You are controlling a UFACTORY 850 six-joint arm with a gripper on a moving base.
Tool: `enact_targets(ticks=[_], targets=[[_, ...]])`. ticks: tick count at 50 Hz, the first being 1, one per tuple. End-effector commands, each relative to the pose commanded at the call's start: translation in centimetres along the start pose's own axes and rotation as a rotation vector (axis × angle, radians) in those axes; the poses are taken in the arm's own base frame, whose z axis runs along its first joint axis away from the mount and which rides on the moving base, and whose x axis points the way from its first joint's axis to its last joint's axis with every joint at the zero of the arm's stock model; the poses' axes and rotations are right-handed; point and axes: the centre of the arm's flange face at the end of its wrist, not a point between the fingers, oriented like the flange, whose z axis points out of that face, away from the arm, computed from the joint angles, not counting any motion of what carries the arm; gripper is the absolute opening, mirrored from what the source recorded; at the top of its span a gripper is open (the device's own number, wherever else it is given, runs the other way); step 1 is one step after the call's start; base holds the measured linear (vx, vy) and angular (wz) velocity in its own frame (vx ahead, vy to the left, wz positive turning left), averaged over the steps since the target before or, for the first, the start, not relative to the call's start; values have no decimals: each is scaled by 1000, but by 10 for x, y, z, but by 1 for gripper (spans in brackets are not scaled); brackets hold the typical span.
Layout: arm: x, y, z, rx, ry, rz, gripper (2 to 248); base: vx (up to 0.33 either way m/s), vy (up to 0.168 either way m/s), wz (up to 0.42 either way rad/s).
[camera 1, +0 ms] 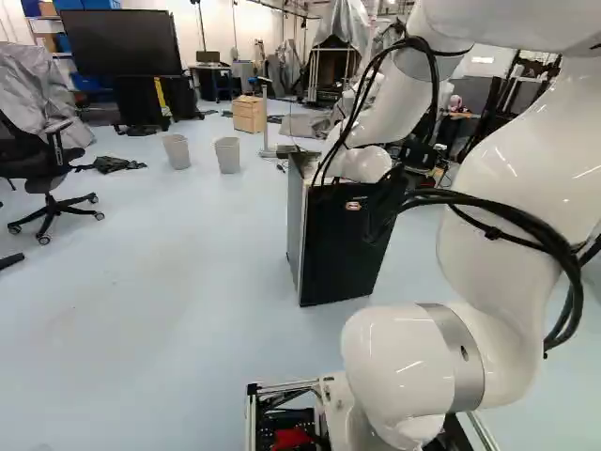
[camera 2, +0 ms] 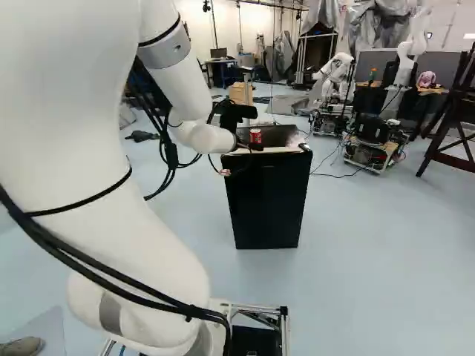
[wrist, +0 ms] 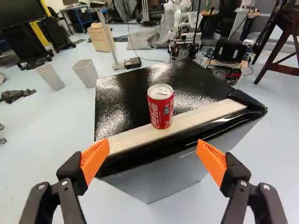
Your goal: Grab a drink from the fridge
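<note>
In the right base view my gripper (camera 2: 251,147) is at the top front edge of the small black fridge (camera 2: 267,204), which also shows in the left base view (camera 1: 346,246). The wrist view has the gripper (wrist: 153,147) open, its orange pads wide apart with nothing held. Ahead of the fingers, roughly centred between them, a red drink can (wrist: 160,107) stands upright on the pale strip along the top of the fridge (wrist: 126,100). The fridge door appears closed. Part of the can (camera 2: 255,136) shows above the gripper in the right base view.
Two grey bins (camera 1: 227,155) stand left of the fridge, with a wooden drawer unit (camera 1: 249,114) farther back. An office chair (camera 1: 49,169) is at the far left. Another robot (camera 2: 340,78) and a dark wooden frame (camera 2: 454,126) stand at the right of the right base view.
</note>
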Motion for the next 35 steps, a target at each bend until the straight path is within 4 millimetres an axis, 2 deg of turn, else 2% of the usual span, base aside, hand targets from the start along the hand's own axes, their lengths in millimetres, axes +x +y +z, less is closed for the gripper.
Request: enact_targets(ticks=[17,35], targets=[[-2,1,9,-3,115,-6,247,0,0,0],[-16,2,19,-6,97,-13,247,0,0,0]])
